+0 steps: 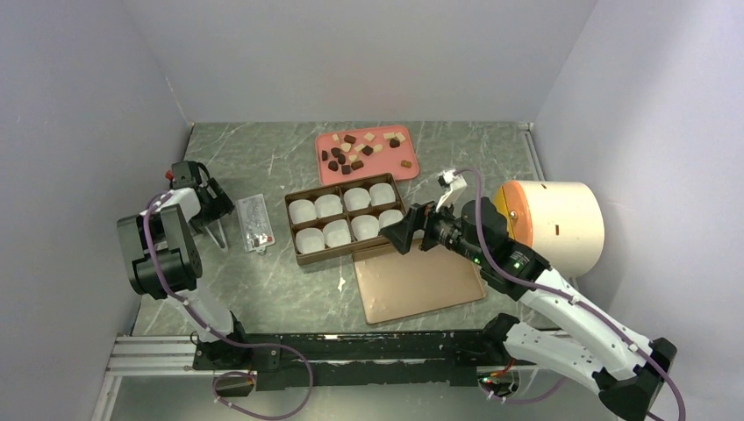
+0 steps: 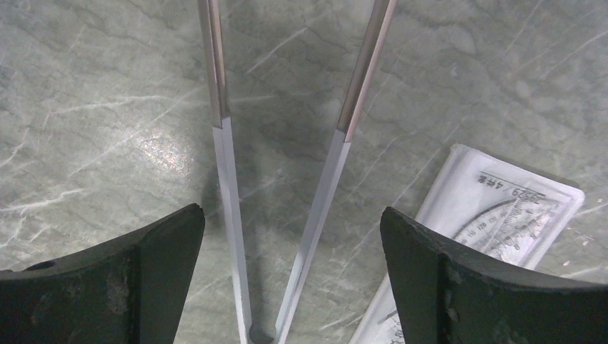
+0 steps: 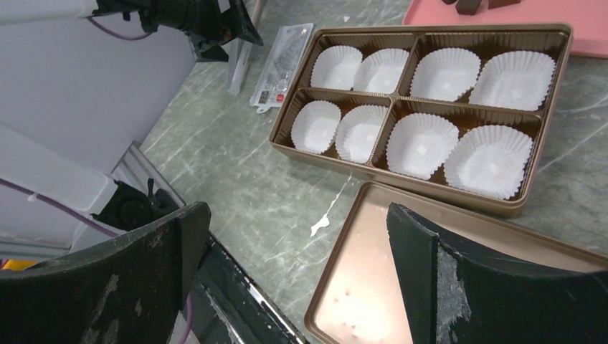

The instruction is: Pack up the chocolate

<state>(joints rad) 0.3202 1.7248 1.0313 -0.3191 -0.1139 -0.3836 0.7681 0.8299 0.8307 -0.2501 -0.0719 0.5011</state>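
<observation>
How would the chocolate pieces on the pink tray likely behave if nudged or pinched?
The chocolate pieces look blocky, so they would probably slide rather than roll. Tiny and loose on the flat pink tray, they seem light and easily scattered.

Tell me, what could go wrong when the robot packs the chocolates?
1. The chocolates on the tray are tiny; they could slip or roll away.
2. The tweezers by the open left gripper are thin and lie flat, so a grab might miss.
3. The paper cups look light; the open right gripper near the box could knock them.
</observation>
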